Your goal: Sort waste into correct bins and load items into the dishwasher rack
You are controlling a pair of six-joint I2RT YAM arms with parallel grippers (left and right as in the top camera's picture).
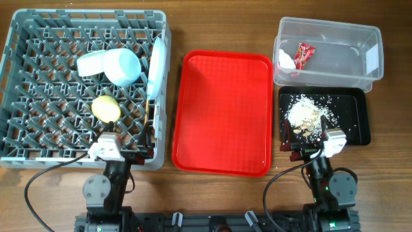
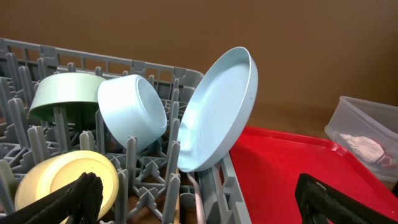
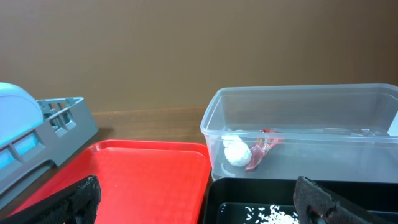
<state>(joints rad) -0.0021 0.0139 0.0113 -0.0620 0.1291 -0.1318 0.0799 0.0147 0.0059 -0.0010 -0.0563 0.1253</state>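
Observation:
The grey dishwasher rack at the left holds an upright pale blue plate, a pale blue bowl, a light green bowl and a yellow cup. My left gripper hovers open over the rack's front right corner, empty; its view shows the plate, bowls and cup. The clear tub holds the red wrapper and white tissue. Rice-like crumbs lie in the black tray. My right gripper stands open and empty at that tray's front edge.
A large flat red tray lies between the rack and the two bins, with nothing on it. Seen from the left wrist, a thin pale rod lies low among the pegs under the plate. Both arm bases sit at the table's front edge.

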